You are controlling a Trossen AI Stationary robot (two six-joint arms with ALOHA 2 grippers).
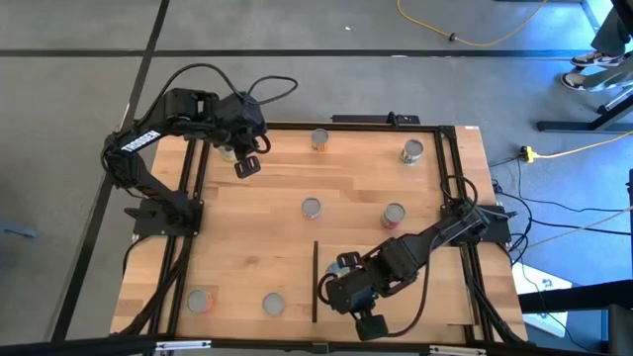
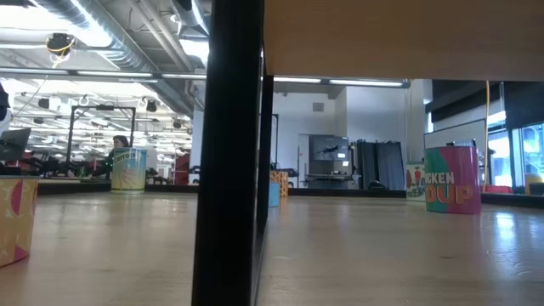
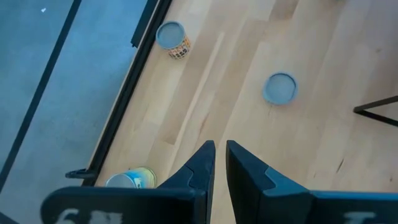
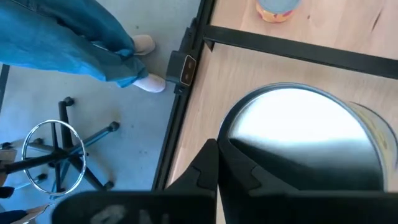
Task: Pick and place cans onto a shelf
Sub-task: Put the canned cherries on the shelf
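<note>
Silver can (image 4: 305, 134) sits on the shelf (image 1: 415, 297), right next to the right gripper (image 1: 341, 287), whose jaws are pressed together. Left gripper (image 3: 219, 163) waits far off, jaws nearly touching.

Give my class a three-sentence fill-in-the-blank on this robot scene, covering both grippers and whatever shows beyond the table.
1. The right gripper is above the ___, beside a can.
2. The left gripper holds ___.
3. In the right wrist view, the person's trousers are ___.

Missing words: shelf; nothing; blue.
</note>
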